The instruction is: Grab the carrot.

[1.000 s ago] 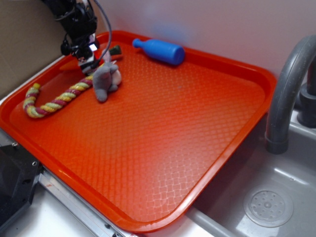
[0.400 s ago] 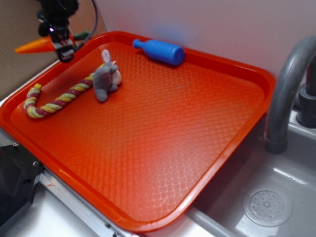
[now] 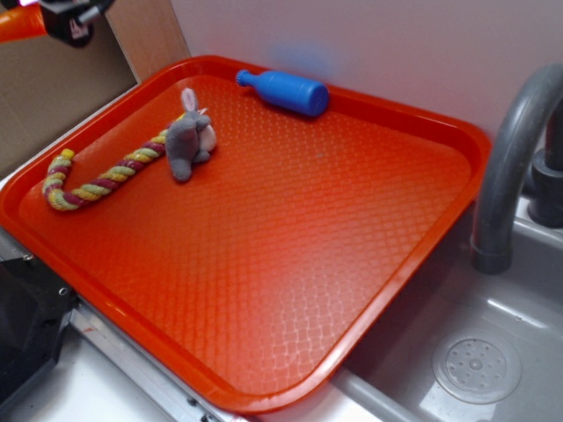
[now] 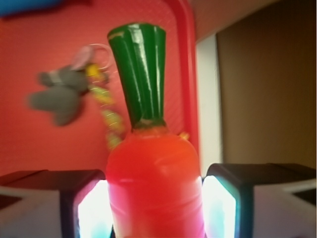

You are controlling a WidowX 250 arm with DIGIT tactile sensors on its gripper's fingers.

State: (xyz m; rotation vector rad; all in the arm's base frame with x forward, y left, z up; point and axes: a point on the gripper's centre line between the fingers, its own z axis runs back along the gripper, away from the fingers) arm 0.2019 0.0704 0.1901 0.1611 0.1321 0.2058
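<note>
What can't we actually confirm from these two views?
- Exterior: the smooth orange toy carrot is cut off by the top-left edge; only a sliver shows, gripper mostly out of frame.
- Wrist: carrot's tapered tip is hidden below the frame, between the fingers.
- Wrist: small grey plush bunny is blurred.

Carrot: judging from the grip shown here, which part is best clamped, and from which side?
The thick orange body just below the green stem, as the gripper does: the carrot sits between the pads, closing from either side across its width. That broad, rounded section probably fills the jaws better than the narrow tip.
</note>
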